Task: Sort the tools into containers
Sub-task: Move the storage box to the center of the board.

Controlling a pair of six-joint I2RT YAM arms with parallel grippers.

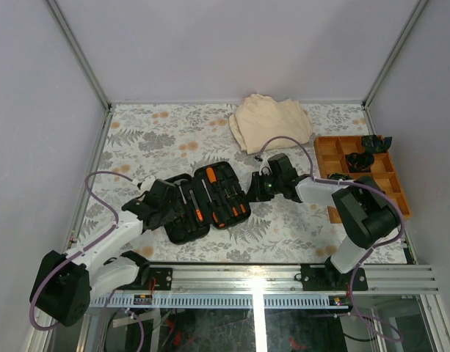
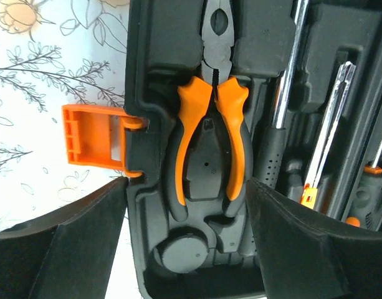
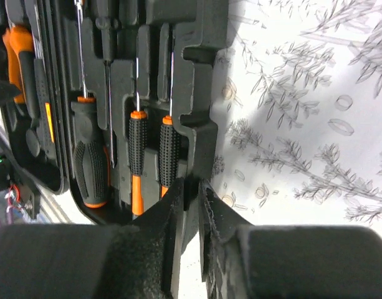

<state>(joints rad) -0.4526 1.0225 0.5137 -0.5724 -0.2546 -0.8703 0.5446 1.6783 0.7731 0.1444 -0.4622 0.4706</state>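
Left fingers [image 2: 72,249] are hanging spread astride the pliers [image 2: 206,143] — handles lying lengthwise between them; right fingers [image 3: 147,237] are pinching the tool case [image 3: 200,93] by its rim.

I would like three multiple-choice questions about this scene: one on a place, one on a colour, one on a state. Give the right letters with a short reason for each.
1. Where does the beige cloth lie?
A. at the far side of the table, beyond the tool case
B. inside the tool case
C. under the left arm

2. What colour is the latch of the tool case?
A. blue
B. orange
C. white

3. In what state are the pliers?
A. held in the air by a gripper
B. lying on the bare table
C. seated in their moulded slot in the case

Answers:
1 A, the top view shows it behind the open case.
2 B, the left wrist view shows it orange at the case's edge.
3 C, the left wrist view shows them lying in the slot, with nothing gripping them.
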